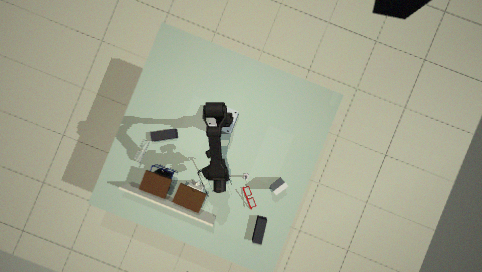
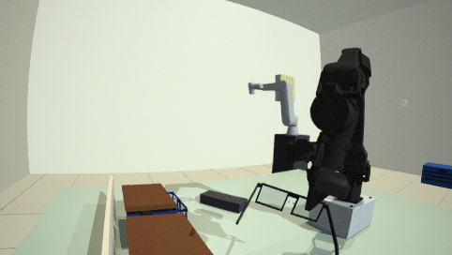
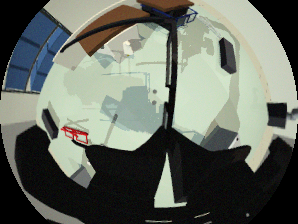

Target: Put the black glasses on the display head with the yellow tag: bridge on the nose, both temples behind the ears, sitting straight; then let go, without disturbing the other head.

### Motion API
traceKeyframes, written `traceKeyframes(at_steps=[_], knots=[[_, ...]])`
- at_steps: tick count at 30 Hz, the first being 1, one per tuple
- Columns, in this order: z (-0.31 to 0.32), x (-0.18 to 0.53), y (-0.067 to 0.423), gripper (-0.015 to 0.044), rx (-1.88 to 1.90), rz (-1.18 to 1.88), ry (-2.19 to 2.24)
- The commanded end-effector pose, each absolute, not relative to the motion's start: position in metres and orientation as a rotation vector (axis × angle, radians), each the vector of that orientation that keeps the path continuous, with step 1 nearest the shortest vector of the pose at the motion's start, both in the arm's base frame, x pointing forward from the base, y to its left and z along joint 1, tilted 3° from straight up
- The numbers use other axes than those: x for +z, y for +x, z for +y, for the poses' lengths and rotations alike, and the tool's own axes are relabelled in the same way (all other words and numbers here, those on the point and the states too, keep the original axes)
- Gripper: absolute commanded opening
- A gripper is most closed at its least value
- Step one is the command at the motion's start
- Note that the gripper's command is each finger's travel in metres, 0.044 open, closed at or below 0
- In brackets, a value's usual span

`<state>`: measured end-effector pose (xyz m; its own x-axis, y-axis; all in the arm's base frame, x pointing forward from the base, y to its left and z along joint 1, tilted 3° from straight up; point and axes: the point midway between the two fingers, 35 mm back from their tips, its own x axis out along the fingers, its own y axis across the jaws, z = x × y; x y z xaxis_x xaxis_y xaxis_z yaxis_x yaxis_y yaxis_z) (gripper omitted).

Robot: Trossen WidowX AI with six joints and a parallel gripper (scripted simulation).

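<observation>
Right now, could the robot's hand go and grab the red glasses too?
Probably not yet. The hand is already shut on the black glasses, held up off the table. The red glasses lie in the open close beside the arm, with nothing blocking them, but the hand is full.

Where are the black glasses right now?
In the exterior view the black glasses hang clamped in the gripper, lifted above the table beside the arm's grey base.

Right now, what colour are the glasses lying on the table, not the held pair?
Red glasses, clearest in the top view; the claw holds the black glasses.
</observation>
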<state>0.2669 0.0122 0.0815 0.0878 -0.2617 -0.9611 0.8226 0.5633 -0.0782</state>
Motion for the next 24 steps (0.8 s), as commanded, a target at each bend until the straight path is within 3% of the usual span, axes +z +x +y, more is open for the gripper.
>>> traceKeyframes(at_steps=[1,24], knots=[[0.021,0.088,0.27,0.0,-0.926,1.145,0.627],[0.085,0.112,0.269,0.0,-1.089,0.675,1.045]])
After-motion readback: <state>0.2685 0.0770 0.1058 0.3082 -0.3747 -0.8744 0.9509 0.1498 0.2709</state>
